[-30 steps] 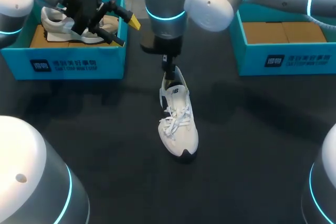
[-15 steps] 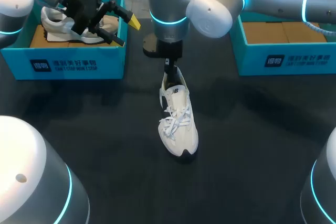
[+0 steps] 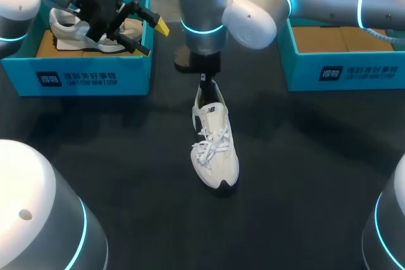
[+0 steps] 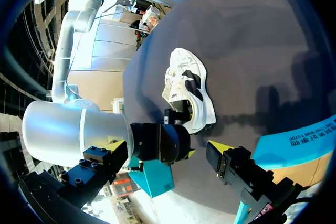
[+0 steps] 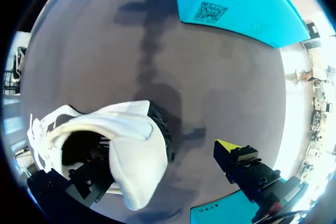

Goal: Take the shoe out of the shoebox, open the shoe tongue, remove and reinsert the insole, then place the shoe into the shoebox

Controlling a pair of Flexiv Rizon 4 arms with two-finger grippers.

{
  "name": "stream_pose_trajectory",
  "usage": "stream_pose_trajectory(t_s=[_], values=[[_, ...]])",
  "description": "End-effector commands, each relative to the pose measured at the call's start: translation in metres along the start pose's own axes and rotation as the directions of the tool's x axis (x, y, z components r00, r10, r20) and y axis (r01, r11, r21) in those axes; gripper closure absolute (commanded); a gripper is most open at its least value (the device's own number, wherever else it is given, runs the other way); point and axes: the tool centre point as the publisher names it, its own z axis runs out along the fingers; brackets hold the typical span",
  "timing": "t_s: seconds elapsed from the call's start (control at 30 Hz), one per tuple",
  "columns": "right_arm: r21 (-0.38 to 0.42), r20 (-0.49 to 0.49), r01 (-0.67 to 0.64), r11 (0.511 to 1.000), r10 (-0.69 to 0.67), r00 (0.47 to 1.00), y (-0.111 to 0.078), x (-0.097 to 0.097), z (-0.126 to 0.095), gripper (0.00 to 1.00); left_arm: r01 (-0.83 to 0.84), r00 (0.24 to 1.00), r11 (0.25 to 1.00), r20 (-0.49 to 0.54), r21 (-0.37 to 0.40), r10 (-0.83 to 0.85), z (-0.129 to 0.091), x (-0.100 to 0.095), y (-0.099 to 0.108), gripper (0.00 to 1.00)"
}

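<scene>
Hovering right at the heel, the right gripper (image 5: 165,151) is where the action is. Its fingers are spread wide: one is dipped down inside the collar of the white shoe (image 3: 215,147), while the other, yellow-tipped, stands off behind the heel with open air between it and the shoe. So nothing is pinched yet. Whether the inner finger actually touches the insole or the heel lining, I can't tell, because it's dark in there.

The shoe sits upright on its sole in the middle of the dark table (image 3: 304,169), out of either box. Its long axis runs from the heel under the right gripper to the toe on the robot's side, laces up top. That line matters: anything drawn out of the shoe has to come up and back through the heel opening, and the right arm is plainly the nearer one.

The left gripper (image 3: 150,35) hangs well off, over the left shoebox (image 3: 76,74), fingers also apart and holding nothing. That box holds a second shoe (image 3: 69,26). The right shoebox (image 3: 342,71) shows only its brown cardboard floor.
</scene>
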Motion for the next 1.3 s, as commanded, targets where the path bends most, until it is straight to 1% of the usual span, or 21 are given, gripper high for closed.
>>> stream_pose_trajectory(t_s=[0.03,0.07,0.1,0.13,0.17,0.3,0.37,0.43,0.5,0.57,0.6,0.63,0.67,0.93,1.07,1.1,1.17,1.3], values=[[-0.016,-0.009,-0.001,1.0,0.0,1.0,-0.004,-0.003,-0.001,0.03,-0.001,1.0,1.0,-0.002,-0.001,0.001,0.0,0.0,-0.001,0.0],[-0.016,-0.01,0.001,1.0,-0.001,1.0,-0.004,-0.004,0.0,0.18,-0.001,1.0,1.0,-0.002,-0.001,0.001,0.0,0.0,-0.001,0.0],[-0.01,-0.013,0.007,1.0,-0.007,1.0,-0.004,-0.005,0.001,0.28,-0.001,1.0,1.0,-0.002,-0.001,0.001,0.0,0.0,-0.001,0.0],[-0.01,-0.013,0.008,1.0,-0.008,1.0,-0.003,-0.004,0.001,0.44,-0.001,1.0,1.0,-0.002,-0.001,0.001,0.0,0.0,-0.001,0.0],[-0.014,-0.016,0.007,1.0,-0.007,1.0,-0.002,-0.004,0.001,0.51,-0.001,1.0,1.0,-0.002,-0.001,0.001,0.0,0.0,-0.001,0.0],[-0.019,-0.033,0.01,1.0,-0.01,0.999,0.003,0.001,0.007,0.56,-0.001,1.0,1.0,-0.002,-0.001,0.001,0.0,0.0,-0.001,0.0],[-0.004,-0.039,0.019,1.0,-0.019,0.999,0.006,0.005,0.01,0.57,-0.001,1.0,1.0,-0.002,-0.001,0.001,0.0,0.0,-0.001,0.0],[-0.007,-0.048,0.015,1.0,-0.015,0.999,0.007,0.008,0.013,0.59,-0.001,1.0,1.0,-0.002,-0.001,0.001,0.0,0.0,-0.001,0.0],[0.002,-0.059,0.01,1.0,-0.01,0.998,0.007,0.012,0.015,0.65,-0.001,1.0,1.0,-0.002,-0.001,0.001,0.0,0.0,-0.001,0.0],[0.004,-0.059,0.002,1.0,-0.002,0.998,0.007,0.013,0.015,0.72,-0.001,1.0,1.0,-0.002,-0.001,0.001,0.0,0.0,-0.001,0.0],[0.004,-0.059,-0.002,1.0,0.002,0.998,0.006,0.013,0.014,0.81,-0.001,1.0,1.0,-0.002,-0.001,0.001,0.0,0.0,-0.001,0.0],[0.007,-0.058,-0.006,1.0,0.006,0.998,0.006,0.013,0.013,0.84,-0.001,1.0,1.0,-0.002,-0.001,0.001,0.0,0.0,-0.001,0.0],[0.008,-0.058,-0.009,1.0,0.009,0.998,0.004,0.013,0.01,1.0,-0.001,1.0,1.0,-0.002,-0.001,0.001,0.0,0.0,-0.001,0.0],[0.014,-0.046,-0.033,0.999,0.033,0.998,0.001,0.012,-0.022,1.0,-0.001,1.0,1.0,-0.002,-0.001,0.001,0.0,0.0,-0.001,0.0],[0.019,-0.051,-0.007,1.0,0.008,0.999,-0.002,0.014,-0.048,1.0,-0.001,1.0,1.0,-0.002,-0.001,0.001,0.0,0.0,-0.001,0.0],[0.028,-0.068,-0.002,1.0,0.004,0.998,-0.003,0.014,-0.054,1.0,-0.001,1.0,1.0,-0.002,-0.001,0.001,0.0,0.0,-0.001,0.0],[0.017,-0.068,0.028,0.999,-0.027,0.997,-0.005,0.014,-0.067,1.0,-0.001,1.0,1.0,-0.002,-0.001,0.001,0.0,0.0,-0.001,0.0],[0.029,-0.064,0.043,0.999,-0.041,0.997,-0.01,0.014,-0.087,1.0,-0.001,1.0,1.0,-0.002,-0.001,0.001,0.0,0.0,-0.001,0.0]])
